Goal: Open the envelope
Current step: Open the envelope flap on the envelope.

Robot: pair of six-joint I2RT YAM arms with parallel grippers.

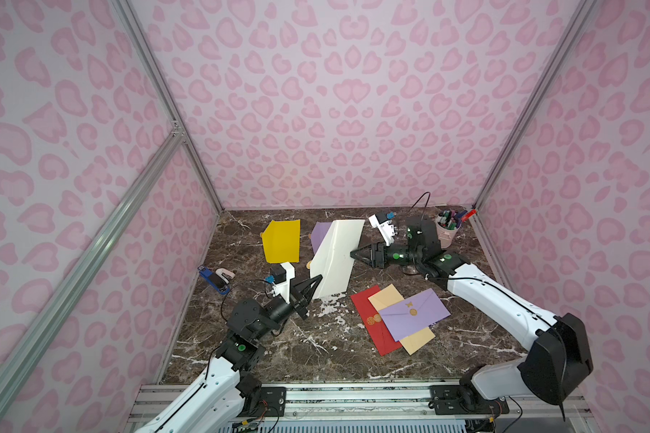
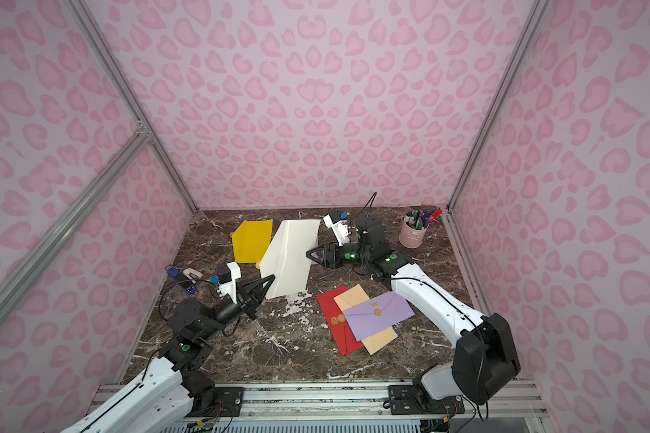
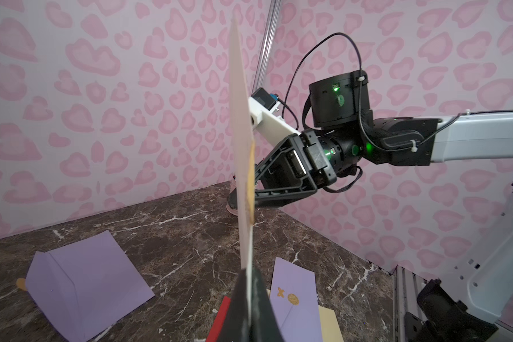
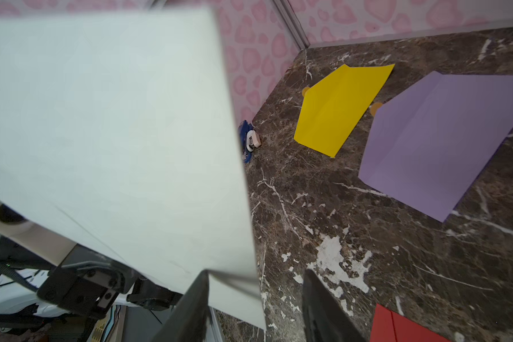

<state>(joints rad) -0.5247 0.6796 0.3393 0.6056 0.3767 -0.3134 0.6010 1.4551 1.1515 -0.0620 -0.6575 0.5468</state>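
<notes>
White paper envelope (image 1: 336, 255) stands on edge above the dark marble table (image 1: 278, 348), long axis pointing toward the back wall. Left gripper (image 1: 319, 279) clamps its near corner; right gripper (image 1: 352, 254) waits at its side, jaws apart.

Edge-on white envelope (image 3: 241, 118) pinched by left end effector (image 3: 249, 308) (gold seal (image 3: 251, 154) showing); right end effector (image 3: 249, 186) alongside, jaws parted.

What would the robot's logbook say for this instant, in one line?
left claw: shut on large white paper envelope, held upright | right claw: open beside envelope's edge
</notes>
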